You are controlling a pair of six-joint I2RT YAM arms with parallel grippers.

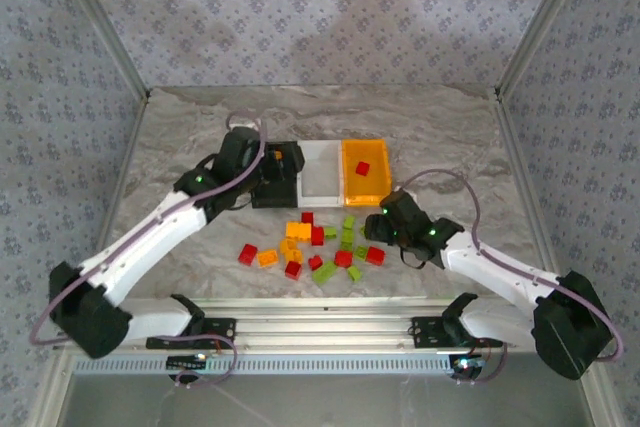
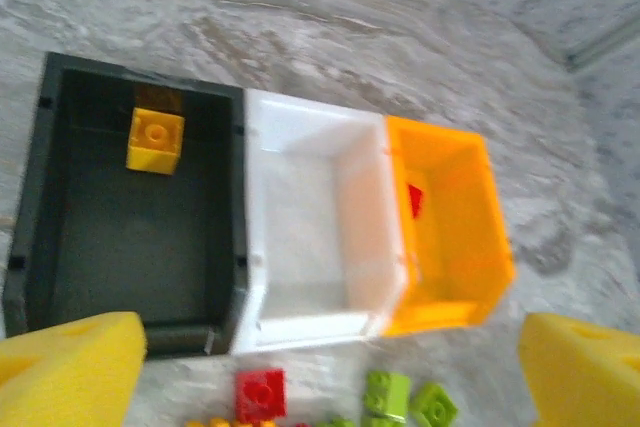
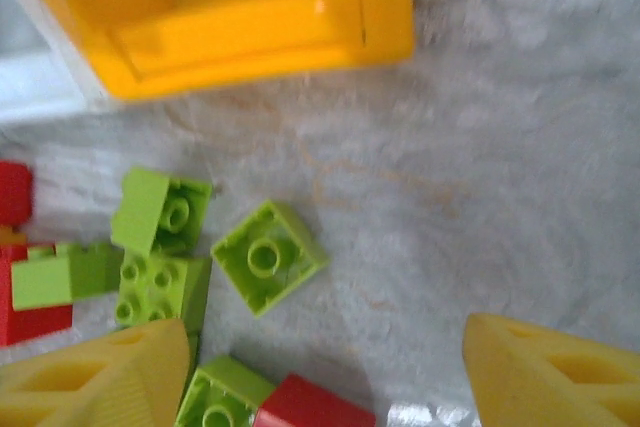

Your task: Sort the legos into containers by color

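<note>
Loose legos [image 1: 315, 247] lie near the table's [image 1: 470, 137] near edge, mid-width. The right gripper [image 3: 320, 372] hangs over green bricks [image 3: 265, 257] at the pile's right, jaws spread, empty. The left gripper [image 2: 325, 377] hangs over the black bin [image 2: 120, 247], jaws spread, empty. Mid-table, left to right: black bin with one yellow brick [image 2: 154, 141], white bin [image 2: 300, 237], orange bin [image 2: 450, 247] with one red brick [image 2: 415, 200].

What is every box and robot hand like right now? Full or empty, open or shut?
black bin: holds one orange-yellow brick.
white bin: empty.
orange bin: holds one red brick.
loose legos: unsorted, scattered on the table in front of the bins.
left end effector: open, holding nothing, above the bins.
right end effector: open, holding nothing, above green bricks.
</note>
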